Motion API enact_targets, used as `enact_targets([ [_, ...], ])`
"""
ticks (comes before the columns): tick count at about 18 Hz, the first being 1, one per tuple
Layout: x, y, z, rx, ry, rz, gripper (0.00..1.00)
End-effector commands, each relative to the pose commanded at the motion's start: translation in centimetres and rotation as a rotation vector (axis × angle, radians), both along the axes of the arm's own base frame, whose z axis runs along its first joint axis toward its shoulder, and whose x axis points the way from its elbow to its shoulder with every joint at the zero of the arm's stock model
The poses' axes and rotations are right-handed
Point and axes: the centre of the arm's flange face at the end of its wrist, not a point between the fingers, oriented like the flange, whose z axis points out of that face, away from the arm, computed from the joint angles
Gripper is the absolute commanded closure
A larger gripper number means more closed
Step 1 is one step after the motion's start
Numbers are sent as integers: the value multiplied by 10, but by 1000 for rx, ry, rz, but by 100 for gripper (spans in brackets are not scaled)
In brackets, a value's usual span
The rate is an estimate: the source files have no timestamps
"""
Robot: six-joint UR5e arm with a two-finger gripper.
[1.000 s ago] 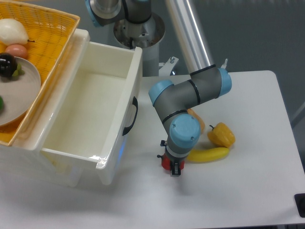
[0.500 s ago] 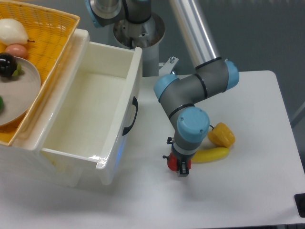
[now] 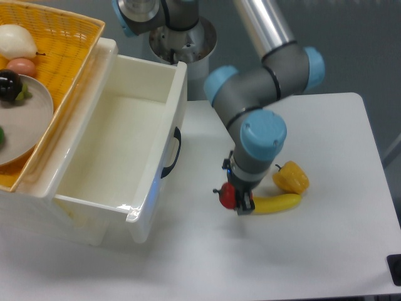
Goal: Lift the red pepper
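the red pepper (image 3: 227, 195) is a small, glossy, roundish piece, bright red, with a short dark stem poking out on its left side; only its left part shows, the rest is covered by the pincer (image 3: 241, 204). it is too round and too hidden to give a clear long axis, but the stem points sideways to the left, toward the white bin (image 3: 153, 188), so the pepper looks tipped on its side rather than upright. it sits in the pincer, near the middle of the white tabletop (image 3: 326, 251), just left of the banana (image 3: 277, 202); whether it is clear of the surface or touching it i cannot tell. the pincer is clamped on the red pepper, its dark fingers (image 3: 246, 205) pointing downward from the grey and blue wrist of the arm (image 3: 263, 135). the banana lies nearly flat, its left end just beside the fingers, and a yellow-orange pepper (image 3: 291, 177) rests just above the banana's right end. the bin stands to the left with a dark handle on its right wall, and a yellow woven basket (image 3: 69, 37) leans on its far left rim, holding a grey plate (image 3: 31, 119) with a dark fruit (image 3: 10, 84).
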Motion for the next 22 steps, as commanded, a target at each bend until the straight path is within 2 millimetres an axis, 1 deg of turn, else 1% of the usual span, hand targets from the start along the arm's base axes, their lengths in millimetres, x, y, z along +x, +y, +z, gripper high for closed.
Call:
enact_targets([
  [1, 5, -2, 9, 10, -10, 4, 33],
  [7, 37, -10, 39, -5, -20, -21, 33],
  [12, 46, -8, 37, -14, -27, -33, 33],
  [22, 43, -14, 37, -33, -16, -40, 33],
])
